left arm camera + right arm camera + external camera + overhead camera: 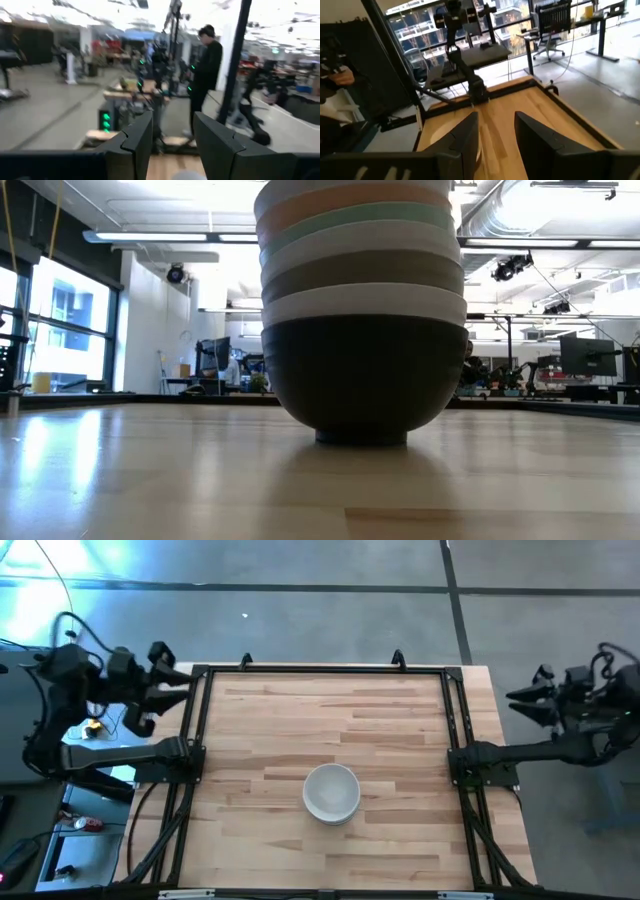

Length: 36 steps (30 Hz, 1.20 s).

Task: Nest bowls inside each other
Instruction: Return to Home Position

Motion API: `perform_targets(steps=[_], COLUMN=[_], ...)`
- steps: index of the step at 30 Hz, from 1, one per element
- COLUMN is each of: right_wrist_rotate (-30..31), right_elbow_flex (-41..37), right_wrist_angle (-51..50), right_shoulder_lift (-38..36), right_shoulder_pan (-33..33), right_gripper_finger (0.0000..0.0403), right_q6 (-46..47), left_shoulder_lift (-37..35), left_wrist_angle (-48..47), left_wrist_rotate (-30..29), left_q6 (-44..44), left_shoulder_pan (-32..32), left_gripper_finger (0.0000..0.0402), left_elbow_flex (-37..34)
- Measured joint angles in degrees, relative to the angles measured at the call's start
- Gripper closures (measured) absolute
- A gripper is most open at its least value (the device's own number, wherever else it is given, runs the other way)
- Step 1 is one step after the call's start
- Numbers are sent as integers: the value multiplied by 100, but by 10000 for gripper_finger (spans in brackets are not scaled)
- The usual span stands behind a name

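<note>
A stack of nested bowls (332, 792) stands on the wooden table, a little toward the near edge of its middle. In the low view the black bowl (360, 380) is lowest, its foot on the table. Above it show white, grey, white, mint green and peach rims, with a white bowl (300, 192) on top. My left gripper (188, 680) hovers open beyond the table's far left corner. My right gripper (514, 696) hovers open off the right edge, pointing level across the table. Its own view shows the stack's pale rim (442, 132) beside a finger. Both grippers (172, 137) (496, 137) have nothing between their fingers.
A black frame (200, 720) runs along the table's left, far and right sides, with both arm bases clamped to it. The wood around the stack is bare. A person in black (207, 65) stands in the room beyond the table.
</note>
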Motion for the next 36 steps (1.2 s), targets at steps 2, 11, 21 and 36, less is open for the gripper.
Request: perform_targets(steps=[2,11,21,36], right_wrist_rotate=[-4,-328,-488,-387], right_elbow_flex=[-426,-1809,-3274,-3817], right_wrist_angle=[156,1453,1656,2834], right_shoulder_lift=[-261,-1334,-1707,-2020], right_shoulder_pan=[1,0,2,2], right_gripper_finger=[284,284,284,284], right_q6=[55,387,40,111], left_shoulder_lift=[-15,-83,-485,-1345], left_wrist_angle=[15,816,867,2485], left_wrist_rotate=[146,899,1364,1508], left_q6=[-82,-354,84,-576], left_shoulder_pan=[0,-2,-191,-637], left_gripper_finger=[277,302,302,302], left_elbow_flex=[-208,-1373,-2661,-4444])
